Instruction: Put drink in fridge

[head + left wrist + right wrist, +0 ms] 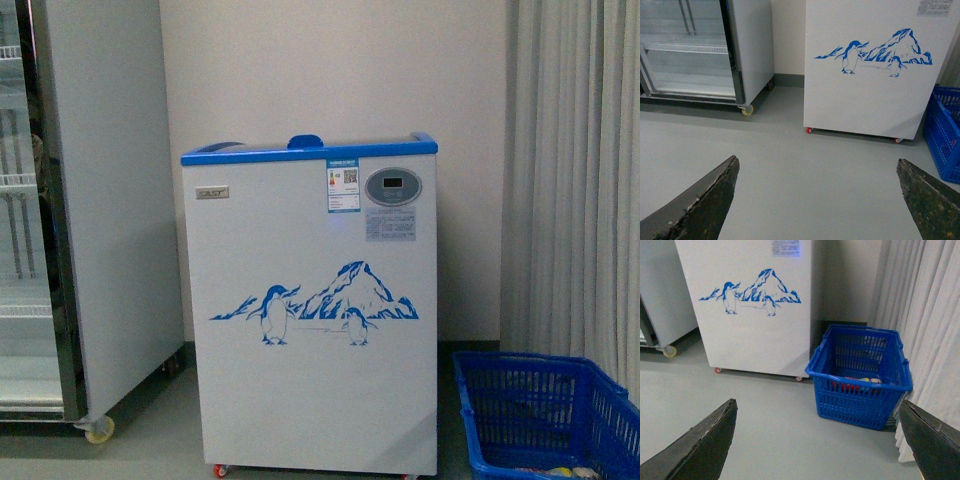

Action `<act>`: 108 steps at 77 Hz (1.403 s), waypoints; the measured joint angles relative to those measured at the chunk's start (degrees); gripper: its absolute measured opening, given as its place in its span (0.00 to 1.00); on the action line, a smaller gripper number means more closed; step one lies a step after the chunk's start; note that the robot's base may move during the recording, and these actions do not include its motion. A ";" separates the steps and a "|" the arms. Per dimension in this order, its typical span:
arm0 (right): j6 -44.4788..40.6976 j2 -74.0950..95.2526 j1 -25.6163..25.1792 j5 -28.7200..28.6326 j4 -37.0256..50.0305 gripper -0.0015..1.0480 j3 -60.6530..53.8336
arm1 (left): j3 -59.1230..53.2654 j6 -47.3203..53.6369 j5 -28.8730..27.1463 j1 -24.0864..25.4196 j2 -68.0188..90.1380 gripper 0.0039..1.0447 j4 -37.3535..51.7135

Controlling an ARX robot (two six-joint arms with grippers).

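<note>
Both arms are empty: left gripper (816,161) and right gripper (817,404) each show 2 fingers spread wide with nothing between. The fridge (310,320) sits at the center of the front view; lid state is unclear. I can't pick out the drink, which is probably among the red and yellow items in the blue basket (520,400) at lower right. The step in hand is likely fetching: use the right arm, descend inside the basket walls and grip the bottle body squarely.
</note>
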 joint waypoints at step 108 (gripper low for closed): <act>0.00 0.00 0.00 0.00 0.00 0.93 0.00 | 0.00 0.00 -0.02 0.00 0.00 0.92 0.00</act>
